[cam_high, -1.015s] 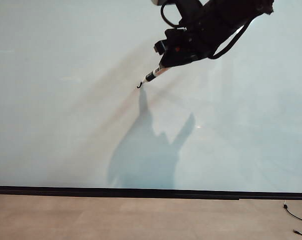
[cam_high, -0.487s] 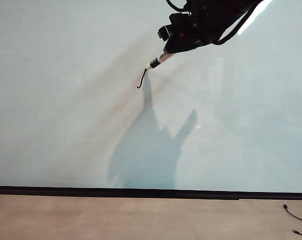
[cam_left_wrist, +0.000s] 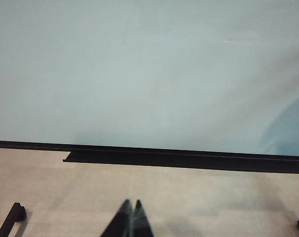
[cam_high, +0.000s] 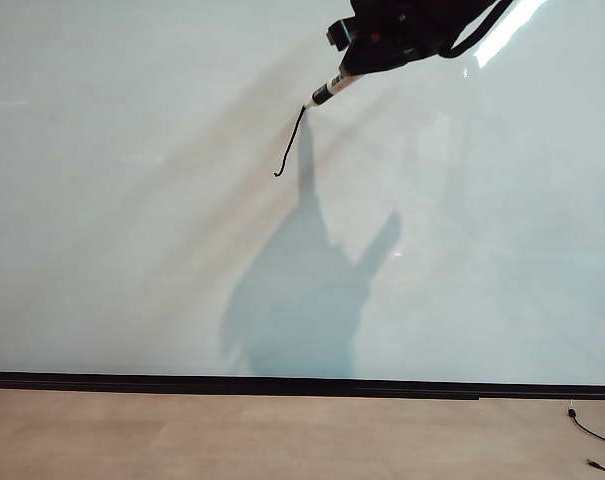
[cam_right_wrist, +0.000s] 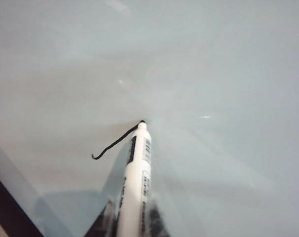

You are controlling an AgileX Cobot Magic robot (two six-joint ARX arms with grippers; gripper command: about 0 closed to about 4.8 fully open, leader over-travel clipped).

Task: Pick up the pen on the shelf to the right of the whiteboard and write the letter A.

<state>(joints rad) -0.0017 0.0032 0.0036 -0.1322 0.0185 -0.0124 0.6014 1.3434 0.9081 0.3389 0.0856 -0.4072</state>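
Note:
The whiteboard [cam_high: 132,250] fills most of the exterior view. My right gripper [cam_high: 354,72] hangs at the top right of it, shut on the pen [cam_high: 328,92], a white barrel with a black tip. The tip touches the board at the upper end of a thin black stroke [cam_high: 290,145], which slants down-left to a small hook. This stroke is the only mark of the letter A in view. The right wrist view shows the pen [cam_right_wrist: 134,187] between the fingers of the right gripper [cam_right_wrist: 132,222], and the stroke [cam_right_wrist: 114,144]. My left gripper [cam_left_wrist: 131,205] is shut and empty over the tan floor.
A black strip [cam_high: 282,384] edges the board's lower side, with tan floor [cam_high: 232,435] in front of it. A thin black cable [cam_high: 592,432] lies at the lower right. A black ledge [cam_left_wrist: 179,159] runs along the board's foot in the left wrist view.
My right gripper has moved up and to the right with the pen on the board. The black stroke has grown from a small hook into a longer slanted line.

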